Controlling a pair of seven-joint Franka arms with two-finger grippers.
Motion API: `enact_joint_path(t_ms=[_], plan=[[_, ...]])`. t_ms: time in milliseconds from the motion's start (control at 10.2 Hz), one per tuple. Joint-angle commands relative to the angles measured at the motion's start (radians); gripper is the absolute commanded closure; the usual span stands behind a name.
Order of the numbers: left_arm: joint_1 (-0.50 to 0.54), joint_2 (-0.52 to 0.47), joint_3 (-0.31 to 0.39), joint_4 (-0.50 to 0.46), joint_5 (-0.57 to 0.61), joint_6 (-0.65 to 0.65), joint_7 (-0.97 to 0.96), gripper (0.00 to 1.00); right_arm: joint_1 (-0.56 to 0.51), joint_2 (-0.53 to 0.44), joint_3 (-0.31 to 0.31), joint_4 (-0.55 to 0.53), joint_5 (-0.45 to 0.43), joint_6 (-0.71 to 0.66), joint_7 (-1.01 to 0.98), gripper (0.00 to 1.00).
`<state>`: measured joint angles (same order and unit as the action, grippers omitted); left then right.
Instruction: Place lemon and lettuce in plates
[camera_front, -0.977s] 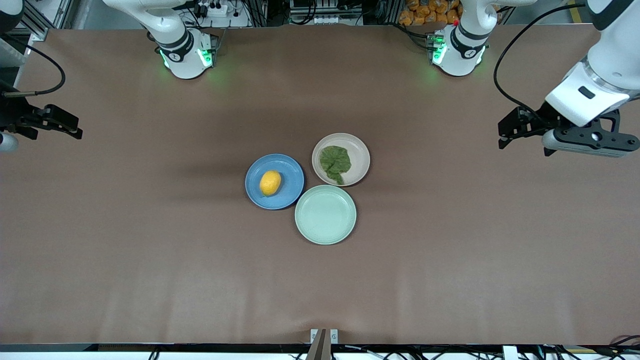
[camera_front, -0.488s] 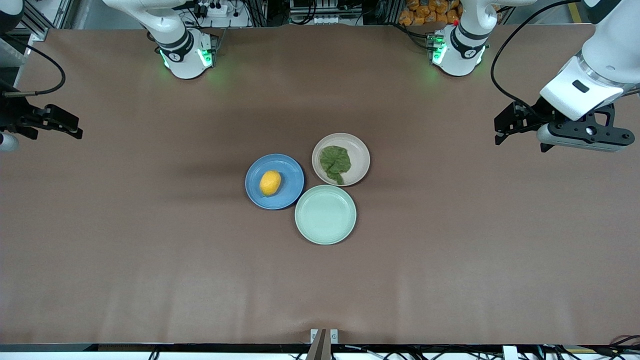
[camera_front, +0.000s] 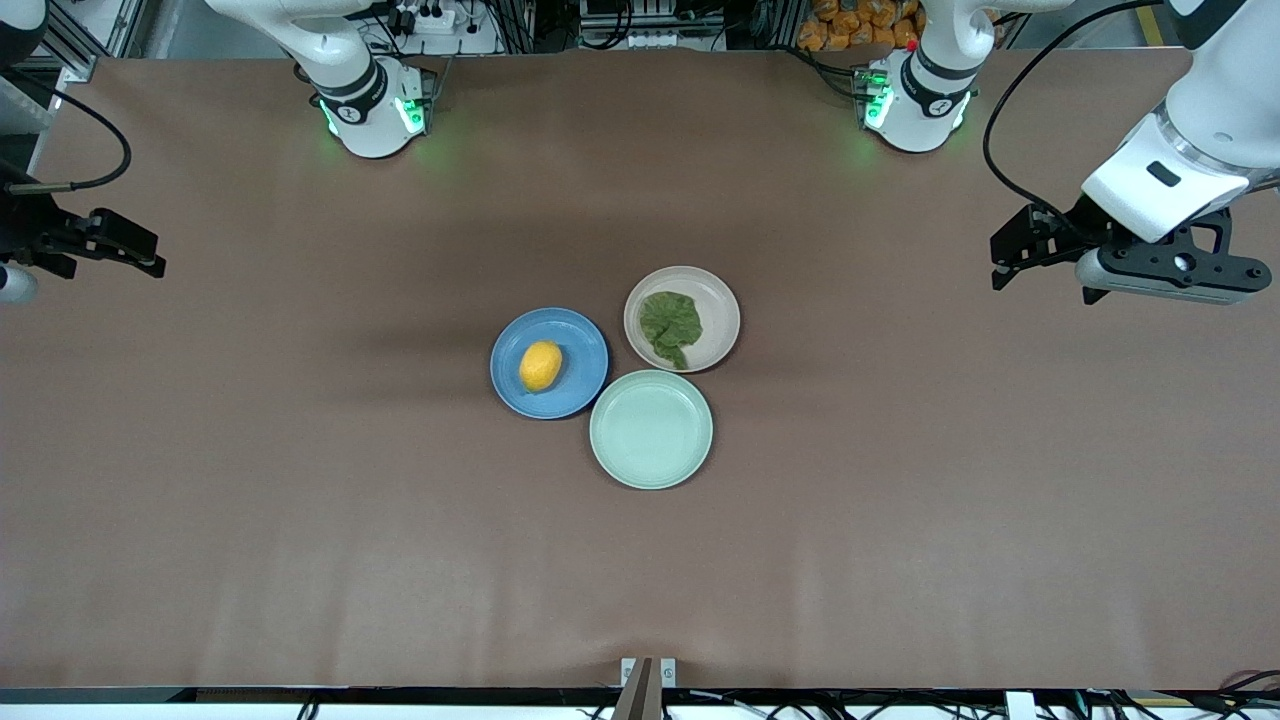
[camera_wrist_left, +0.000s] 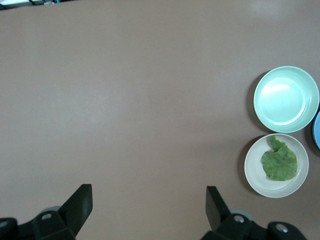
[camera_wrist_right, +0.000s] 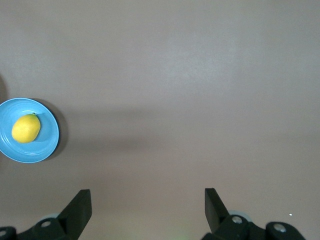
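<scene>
The yellow lemon lies in the blue plate at mid-table; both show in the right wrist view, lemon in plate. The dark-green lettuce lies in the beige-pink plate; the left wrist view shows the lettuce in that plate. My left gripper is open and empty, high over the left arm's end of the table. My right gripper is open and empty over the right arm's end.
An empty mint-green plate sits nearer the front camera, touching both other plates; it also shows in the left wrist view. The brown table spreads wide around the three plates.
My left gripper has barely moved. The right arm, the plates, lemon and lettuce have not moved.
</scene>
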<state>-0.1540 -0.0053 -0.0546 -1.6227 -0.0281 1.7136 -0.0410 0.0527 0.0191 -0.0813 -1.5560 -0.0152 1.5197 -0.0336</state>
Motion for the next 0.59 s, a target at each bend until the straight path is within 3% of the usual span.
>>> enact_joint_path(t_ms=[0, 488], plan=[[0.002, -0.018, -0.002, 0.038, 0.020, -0.077, -0.017, 0.00, 0.004, -0.005, -0.003, 0.001, -0.009, -0.007, 0.008, 0.00], [0.004, -0.019, -0.001, 0.038, 0.020, -0.081, -0.016, 0.00, 0.004, -0.005, -0.003, 0.001, -0.011, -0.007, 0.008, 0.00]])
